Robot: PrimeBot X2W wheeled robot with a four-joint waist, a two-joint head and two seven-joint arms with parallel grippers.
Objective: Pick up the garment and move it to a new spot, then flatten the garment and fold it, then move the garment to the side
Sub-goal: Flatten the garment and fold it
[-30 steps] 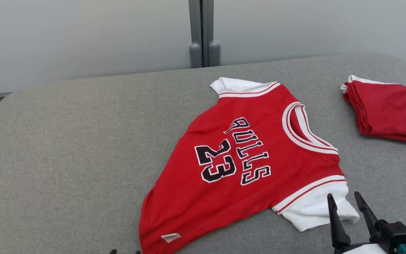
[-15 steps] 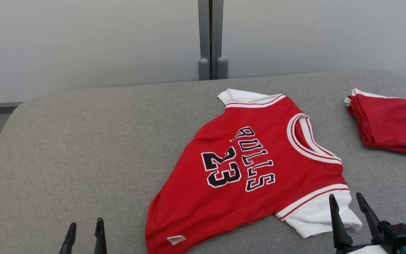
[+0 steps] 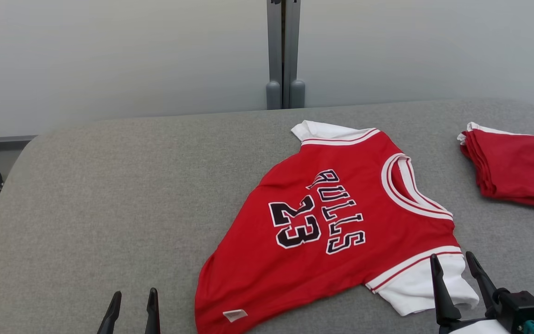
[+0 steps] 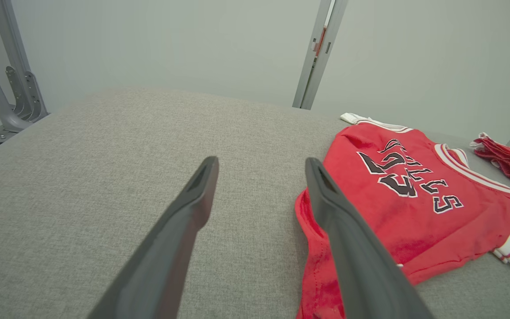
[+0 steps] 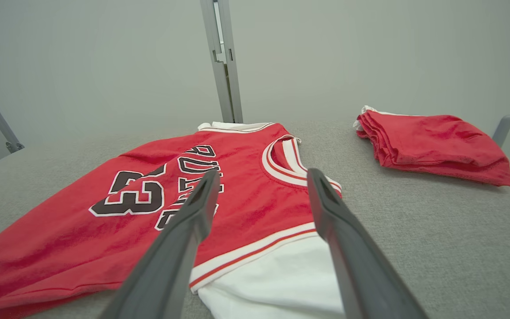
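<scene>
Red Bulls 23 jersey [image 3: 332, 222] lies flat on the grey bench [image 3: 109, 185], long axis diagonal, collar [image 3: 408, 190] pointing right, hem [image 3: 209, 297] near-left; left hand [image 3: 135, 292] and right hand [image 3: 451, 255] both spread, empty.

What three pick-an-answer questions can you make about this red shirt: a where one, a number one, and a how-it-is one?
1. Where is the folded red pile? A) right of the jersey B) left of the jersey C) on the jersey
2. Which number is on the jersey? A) 32 B) 23 C) 7
3. How are the right gripper's fingers? A) shut on the jersey B) open C) shut on the pile
Answers: 1 A, it lies apart toward the right edge. 2 B, black digits beside BULLS. 3 B, a wide gap shows between them.
</scene>
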